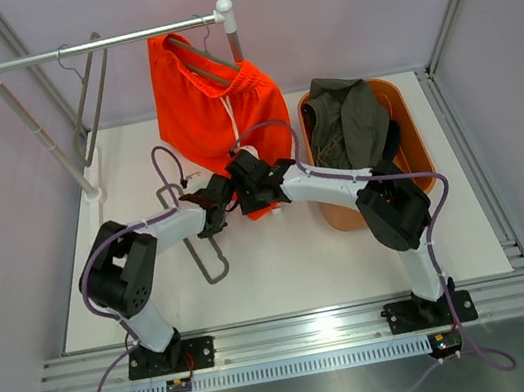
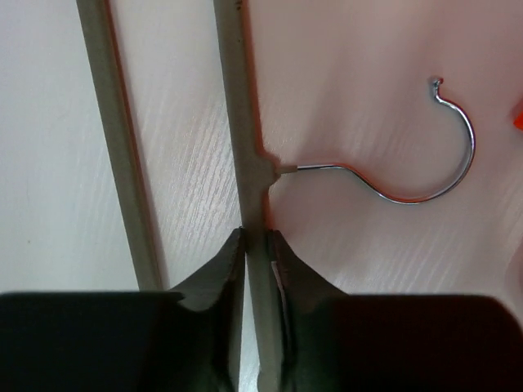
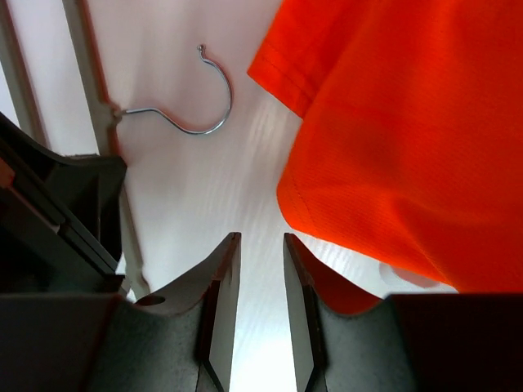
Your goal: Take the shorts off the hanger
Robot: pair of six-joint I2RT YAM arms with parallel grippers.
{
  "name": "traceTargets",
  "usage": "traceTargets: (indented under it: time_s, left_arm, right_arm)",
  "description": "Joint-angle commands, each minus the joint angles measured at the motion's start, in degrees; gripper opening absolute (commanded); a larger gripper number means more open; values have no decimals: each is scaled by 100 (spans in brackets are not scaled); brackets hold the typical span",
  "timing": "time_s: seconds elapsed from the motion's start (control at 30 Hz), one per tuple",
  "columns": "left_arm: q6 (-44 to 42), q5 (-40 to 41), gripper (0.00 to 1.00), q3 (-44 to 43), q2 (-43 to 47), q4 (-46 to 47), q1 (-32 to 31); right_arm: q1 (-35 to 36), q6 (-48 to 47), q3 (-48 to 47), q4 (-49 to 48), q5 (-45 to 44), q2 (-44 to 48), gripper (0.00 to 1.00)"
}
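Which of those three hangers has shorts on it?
The right hanger on the rail, draped with orange shorts. The left hanger hangs bare; the third hanger lies bare on the table, its bar in the left gripper.

Matt orange cloth shorts [image 3: 392,139], shiny metal hook [image 2: 470,151], smooth grey plastic hanger [image 2: 241,98], wood-grain table [image 2: 188,204]
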State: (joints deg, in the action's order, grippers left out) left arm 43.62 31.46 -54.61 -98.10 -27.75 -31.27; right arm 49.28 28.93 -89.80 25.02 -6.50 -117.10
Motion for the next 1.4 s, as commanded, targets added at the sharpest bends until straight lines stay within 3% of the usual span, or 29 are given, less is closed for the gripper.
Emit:
traceTargets:
  time_s: [0.0, 0.07, 0.2, 0.47, 0.83, 1.03, 1.37]
  left_arm:
    - [138, 290, 8, -146, -279, 85, -29]
    - [130, 290, 0, -129, -262, 41, -29]
    - [86, 325, 0, 64, 1, 85, -29]
    - [51, 326, 0, 390, 1574, -116, -46]
    - [-55, -421, 0, 293, 3376, -346, -37]
    - [-125, -817, 0, -241, 3921, -442, -38]
    - [-81, -852, 0, -1437, 4054, -504, 59]
  right_arm:
    - [126, 8, 103, -419, 105, 723, 35]
    - [126, -19, 199, -410, 71, 811, 35]
    - [135, -19, 419, -462, 35, 1162, 35]
    - [144, -19, 885, -515, -26, 1620, 34]
    - [249, 16, 1245, -498, -229, 1998, 34]
    - [267, 43, 1430, -463, -308, 2217, 34]
    - [671, -1, 1720, -164, -677, 3157, 34]
